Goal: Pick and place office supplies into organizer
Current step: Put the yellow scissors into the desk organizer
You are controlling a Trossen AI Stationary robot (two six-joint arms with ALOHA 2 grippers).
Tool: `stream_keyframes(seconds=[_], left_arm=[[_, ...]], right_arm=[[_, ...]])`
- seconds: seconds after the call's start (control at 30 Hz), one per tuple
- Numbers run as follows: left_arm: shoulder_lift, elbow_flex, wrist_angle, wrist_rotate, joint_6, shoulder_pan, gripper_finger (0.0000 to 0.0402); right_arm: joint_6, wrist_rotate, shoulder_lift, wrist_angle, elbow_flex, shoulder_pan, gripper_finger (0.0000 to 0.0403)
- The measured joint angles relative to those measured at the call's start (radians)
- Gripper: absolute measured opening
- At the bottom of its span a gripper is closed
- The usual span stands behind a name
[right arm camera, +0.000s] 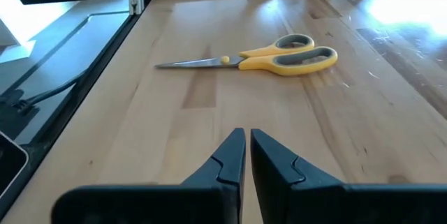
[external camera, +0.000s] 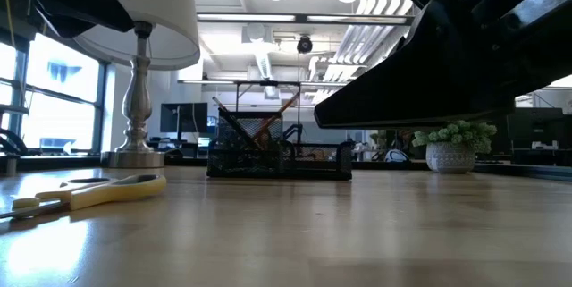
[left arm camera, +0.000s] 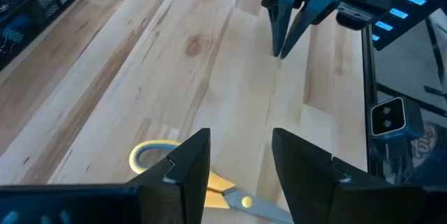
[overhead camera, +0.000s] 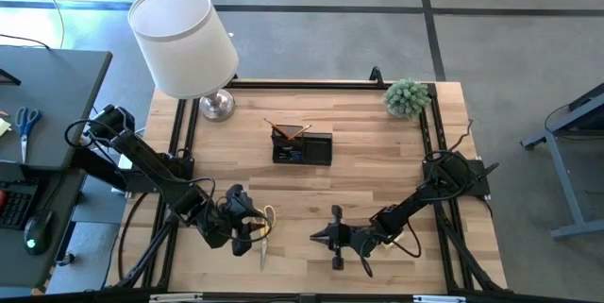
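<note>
Just under my left gripper (left arm camera: 239, 160), jaws parted, lie the yellow-handled scissors (right arm camera: 265, 57); my right gripper (right arm camera: 244, 155) sits nearly closed, empty.

A table (overhead camera: 377, 143) holds an organizer (overhead camera: 302, 147) at its middle, toward the back, with pencils (overhead camera: 286, 131) standing in its left end. A lamp (overhead camera: 189, 43) stands at the back left corner and a potted plant (overhead camera: 407, 97) at the back right. Scissors (overhead camera: 266, 235) lie flat near the front edge, left of centre, under the left gripper (overhead camera: 247, 231). The right gripper (overhead camera: 317, 237) hangs just to their right.
</note>
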Motion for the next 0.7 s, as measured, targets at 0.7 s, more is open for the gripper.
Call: stream_keyframes(seconds=[0.7], left_arm=[[0.000, 0.000, 0.052, -0.062, 0.061, 0.000, 0.0143]], right_arm=[[0.005, -0.001, 0.000, -0.001, -0.001, 0.002, 0.0019]])
